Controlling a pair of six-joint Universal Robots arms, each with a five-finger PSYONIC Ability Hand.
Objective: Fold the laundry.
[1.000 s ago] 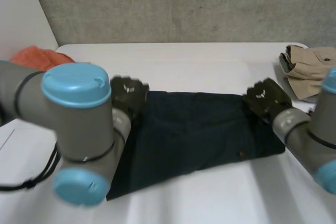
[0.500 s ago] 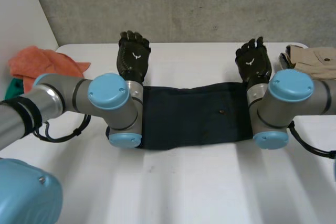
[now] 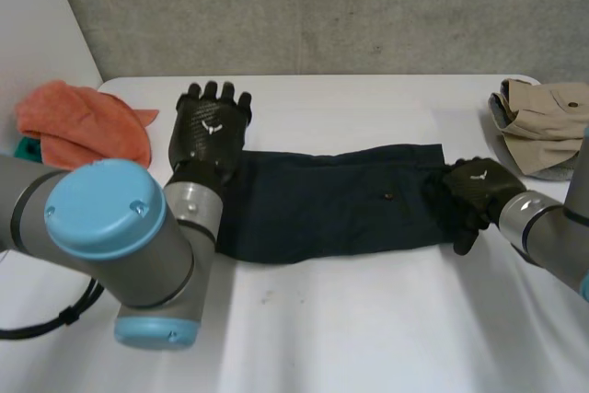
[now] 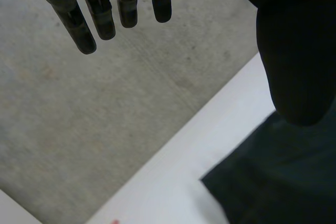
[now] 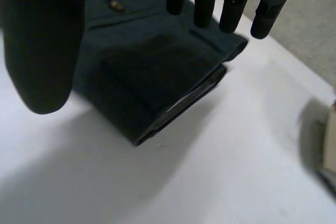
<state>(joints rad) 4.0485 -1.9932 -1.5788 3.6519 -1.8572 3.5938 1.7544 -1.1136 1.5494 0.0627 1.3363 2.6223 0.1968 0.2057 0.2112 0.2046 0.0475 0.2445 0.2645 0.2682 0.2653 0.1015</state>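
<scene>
Navy trousers (image 3: 322, 200) folded; left robot hand (image 3: 210, 131), right robot hand (image 3: 474, 192) both released, fingers straight.

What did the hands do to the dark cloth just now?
The dark blue cloth got folded from a wide spread into a narrower band. The right hand, open, then pulled back to the cloth's right end; the left hand, open, stays near its left end. The orange cloth and beige garment did not move.

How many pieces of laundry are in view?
3: a dark blue garment in the middle, an orange cloth at the far left, a beige garment at the far right. A green bit beside the orange cloth may be a fourth.
</scene>
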